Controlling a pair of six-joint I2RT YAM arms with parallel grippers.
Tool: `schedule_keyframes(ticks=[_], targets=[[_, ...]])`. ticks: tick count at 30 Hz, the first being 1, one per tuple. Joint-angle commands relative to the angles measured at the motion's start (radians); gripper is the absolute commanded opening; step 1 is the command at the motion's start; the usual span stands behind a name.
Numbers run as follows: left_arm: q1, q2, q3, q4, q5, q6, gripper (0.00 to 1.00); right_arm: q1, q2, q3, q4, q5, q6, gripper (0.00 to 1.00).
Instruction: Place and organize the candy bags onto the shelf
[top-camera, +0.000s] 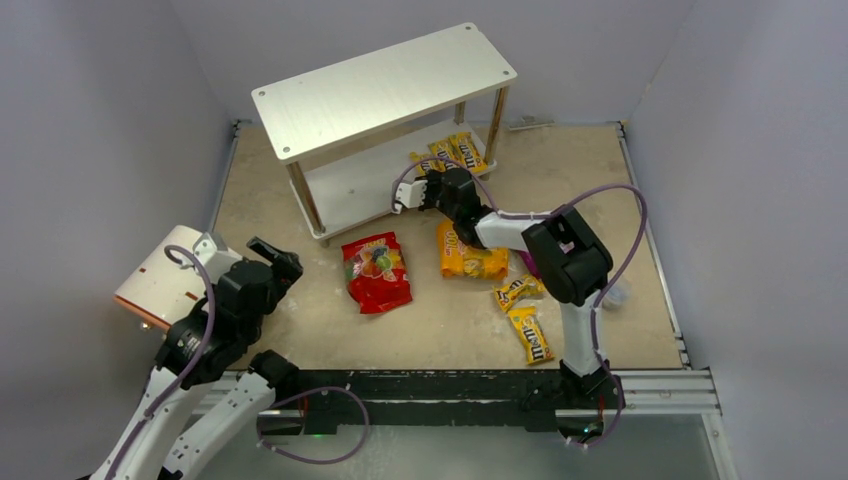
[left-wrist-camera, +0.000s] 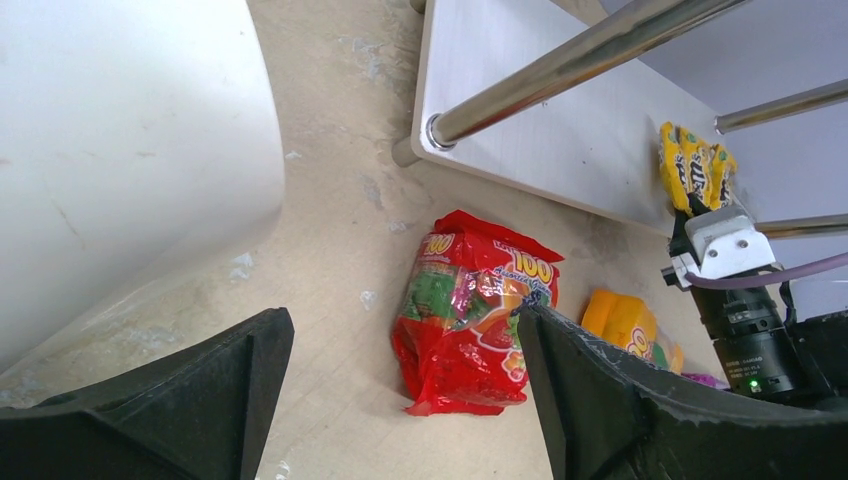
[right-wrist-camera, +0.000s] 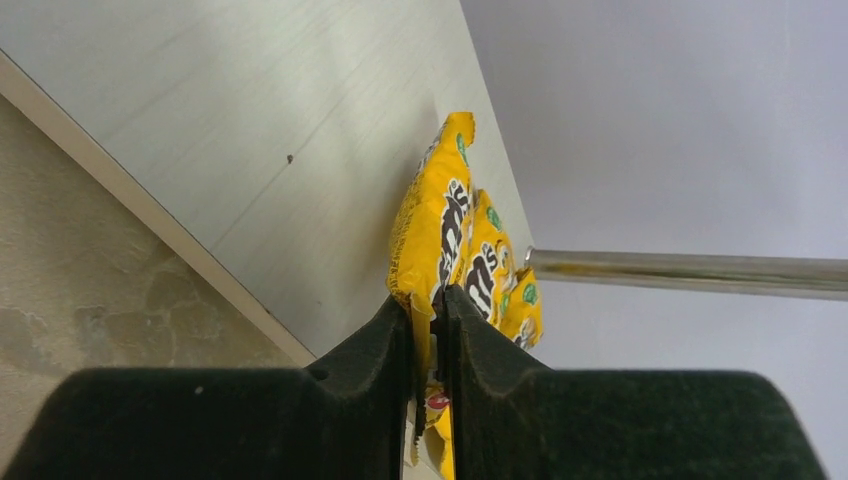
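The shelf (top-camera: 380, 85) stands at the back. Its lower board (top-camera: 360, 190) holds small yellow M&M's packets (top-camera: 455, 152) at its right end. My right gripper (right-wrist-camera: 428, 305) is shut on one yellow M&M's packet (right-wrist-camera: 435, 220), held on edge over that board next to the others. In the top view the right gripper (top-camera: 432, 168) is at the shelf's front right. My left gripper (left-wrist-camera: 402, 315) is open and empty, above the table left of the large red bag (left-wrist-camera: 475, 310). The red bag (top-camera: 378, 272) and the orange-yellow bag (top-camera: 468, 258) lie flat. The purple bag is mostly hidden behind the right arm.
Two more M&M's packets (top-camera: 518, 292) (top-camera: 530, 335) lie on the table near the right arm's base. A cream-white cylinder with orange trim (top-camera: 165, 275) lies at the left beside my left arm. Grey walls close in the table.
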Motion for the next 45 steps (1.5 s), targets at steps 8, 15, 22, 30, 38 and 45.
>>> schedule_keyframes(ticks=[8, 15, 22, 30, 38, 45], targets=[[0.003, 0.016, -0.014, 0.009, -0.004, -0.007, 0.89, -0.019, 0.003, 0.026, 0.065, -0.023, -0.002, 0.36], [0.003, 0.016, -0.017, 0.009, -0.005, -0.007, 0.89, -0.019, -0.083, -0.008, -0.076, -0.083, 0.001, 0.86], [0.004, 0.021, -0.020, 0.029, 0.014, 0.016, 0.91, -0.019, -0.254, -0.089, -0.224, -0.167, -0.006, 0.99], [0.004, 0.054, -0.048, 0.151, 0.102, 0.125, 0.92, -0.014, -0.612, -0.343, -0.157, -0.242, 0.285, 0.99], [0.004, 0.102, -0.116, 0.382, 0.310, 0.295, 0.94, -0.017, -1.021, -0.622, -0.100, 0.219, 1.422, 0.99], [0.004, 0.217, -0.157, 0.599, 0.558, 0.412, 0.96, -0.025, -0.966, -0.465, -0.700, 0.218, 1.641, 0.98]])
